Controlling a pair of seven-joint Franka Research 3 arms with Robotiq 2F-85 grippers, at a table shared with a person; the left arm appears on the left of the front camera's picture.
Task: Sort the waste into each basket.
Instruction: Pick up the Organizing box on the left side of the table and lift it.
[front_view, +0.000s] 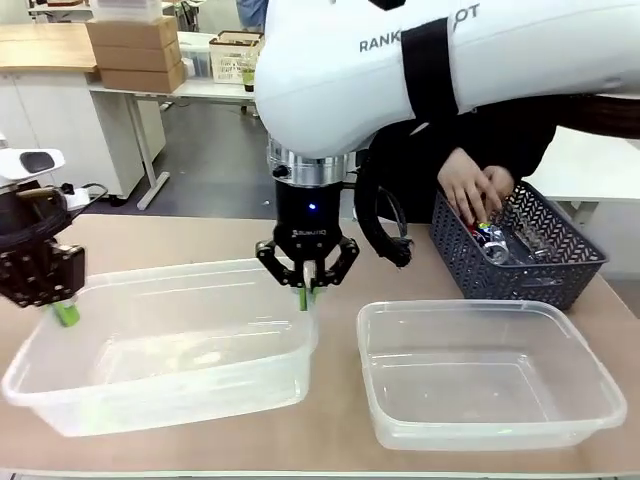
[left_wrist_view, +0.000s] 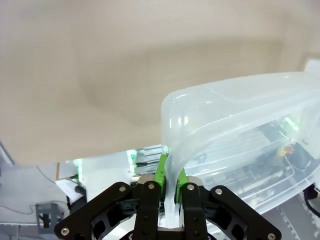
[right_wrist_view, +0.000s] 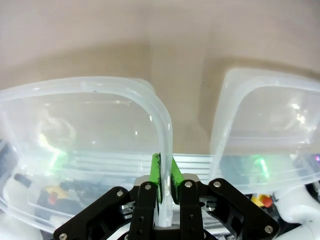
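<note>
At lower left, a see-through colourless plastic rectangular tub (front_view: 160, 395) is clamped by its rim: by the left gripper (front_view: 62, 308) at the frame's edge, by the right gripper (front_view: 305, 290) at centre. Farther, upper right, clear plastic bottles (front_view: 497, 243) are kept in a dark mesh basket (front_view: 500, 280). Were the grippers moved unevenly, the thin rim could be buckled or dropped.

Soft, bright light fills the room. The left tub (front_view: 120, 400) and right tub (front_view: 480, 425) show small white shiny spots and drop faint shadows on the table (front_view: 180, 235). In the 2 wrist views the table is blurry and straight edges look bent.
</note>
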